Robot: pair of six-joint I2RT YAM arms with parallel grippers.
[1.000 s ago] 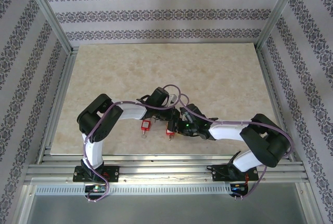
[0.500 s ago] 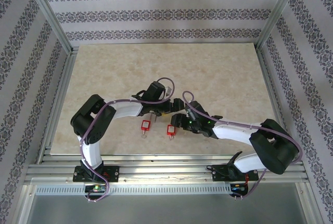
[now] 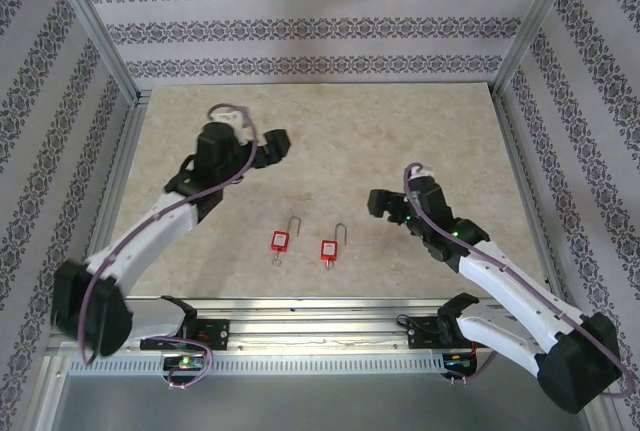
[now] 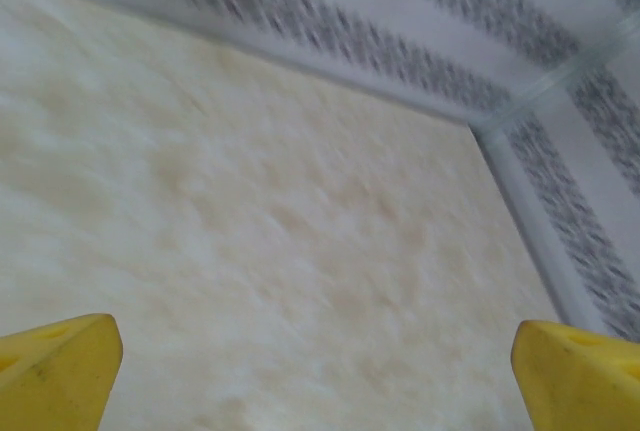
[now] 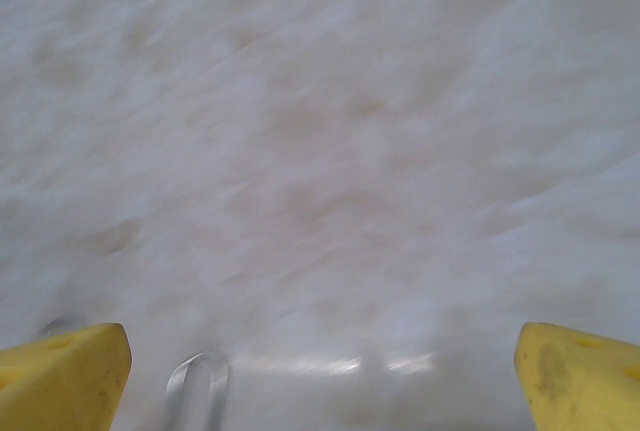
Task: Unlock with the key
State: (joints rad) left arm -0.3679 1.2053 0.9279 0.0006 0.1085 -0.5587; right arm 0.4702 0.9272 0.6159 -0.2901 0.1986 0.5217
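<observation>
- Left gripper hangs over the far-left part of the table, jaws spread wide and nothing between its yellow fingertips.
- Ahead of it, bare tabletop runs up to the patterned wall and a metal corner post.
- Left padlock, red, lies flat near the table's front edge, shackle pointing away from the arm bases. A small metal piece sits at its near end, too small to call.
- Right padlock lies just beside it, not touching, turned the same way.
- Right gripper hovers right of both padlocks and slightly farther back, jaws wide, holding nothing.
- A shackle loop pokes into the bottom of the right wrist view, nearer the left fingertip.
</observation>
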